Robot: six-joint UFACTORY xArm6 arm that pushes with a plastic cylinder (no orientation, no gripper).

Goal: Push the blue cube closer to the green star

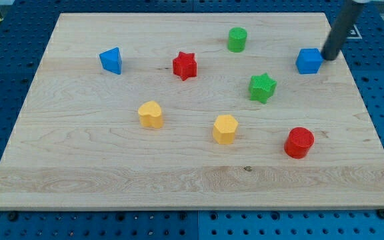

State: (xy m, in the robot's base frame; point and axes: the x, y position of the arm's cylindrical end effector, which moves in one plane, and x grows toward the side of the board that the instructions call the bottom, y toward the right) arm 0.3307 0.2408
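Wooden counter [179,180] on a blue pegboard base [5,47]. The tool is a plain dark rod with nothing to open or close and nothing held; my tip [326,59] sits just right of the blue cube [309,61], touching or nearly touching its right edge, cannot tell which. The cube lies at the far right of the counter. The green star [263,87] is near it, to the cube's left and nearer the viewer, with a clear gap between them.

Other blocks: green cylinder [237,39] far centre-right; red star [185,65] centre; blue wedge-like block [111,61] far left; yellow heart-like block [151,115] and yellow hexagonal block [225,129] in the near middle; red cylinder [299,142] near right.
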